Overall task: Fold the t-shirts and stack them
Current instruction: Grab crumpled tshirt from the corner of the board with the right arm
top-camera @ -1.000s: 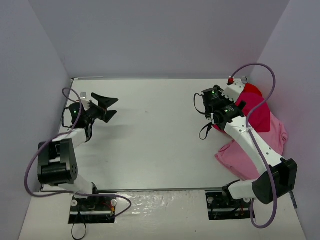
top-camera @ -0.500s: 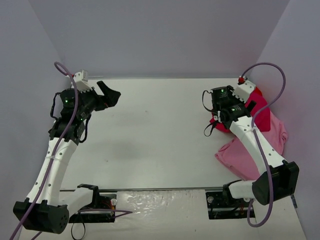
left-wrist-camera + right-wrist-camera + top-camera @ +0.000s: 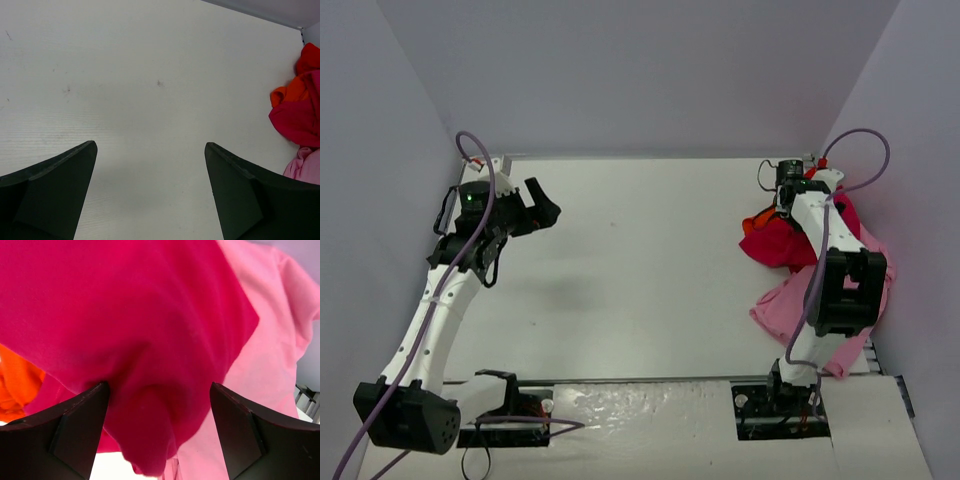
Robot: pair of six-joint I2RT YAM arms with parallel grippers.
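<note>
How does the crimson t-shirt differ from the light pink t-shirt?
The crimson t-shirt is deep magenta-red; the light pink t-shirt is pale. The crimson one lies farther from the right arm's base, the pink one nearer. The right gripper straddles crimson cloth, not pink. Both are crumpled, unfolded.

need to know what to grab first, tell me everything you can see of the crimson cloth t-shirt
The crimson cloth t-shirt is soft, plain, unfolded and crumpled in a heap at the far right of the white table. It overlaps the light pink shirt and touches the orange shirt. A fold bulges between the fingers of the open right gripper.
</note>
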